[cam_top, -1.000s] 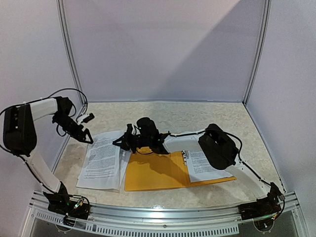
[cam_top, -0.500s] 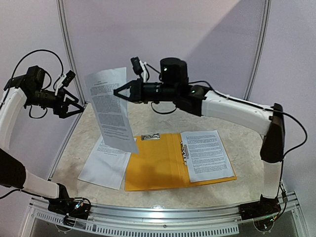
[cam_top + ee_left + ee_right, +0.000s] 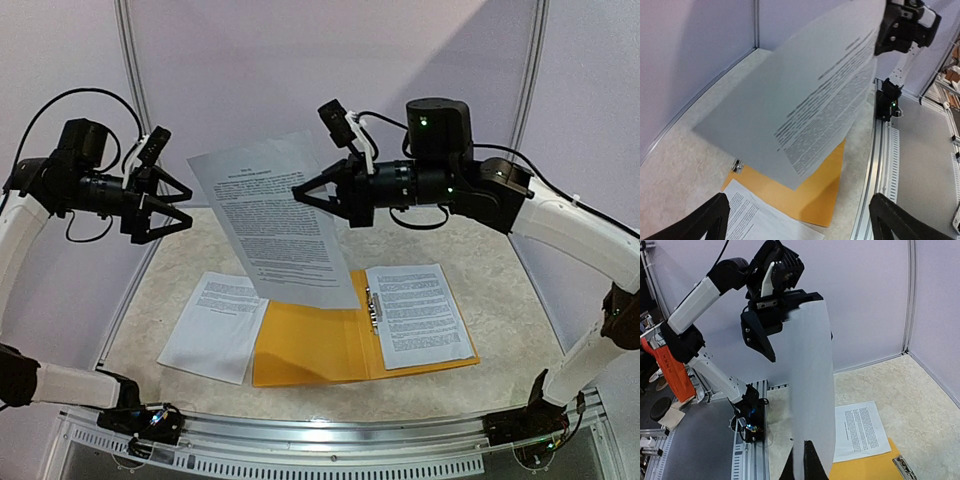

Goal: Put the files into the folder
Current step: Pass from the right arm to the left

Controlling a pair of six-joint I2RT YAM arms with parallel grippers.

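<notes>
While one sheet hangs in mid-air, two files lie below.
Left gripper gapes wide beside the raised sheet, not touching it; right gripper pinches its edge. One sheet lies left of the open folder, another on its right half.

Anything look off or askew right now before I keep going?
One sheet hangs tilted in mid-air, pinched at one edge by the right gripper, its free end drooping. The left gripper is open beside it. A metal clip is fixed to the open folder.
</notes>
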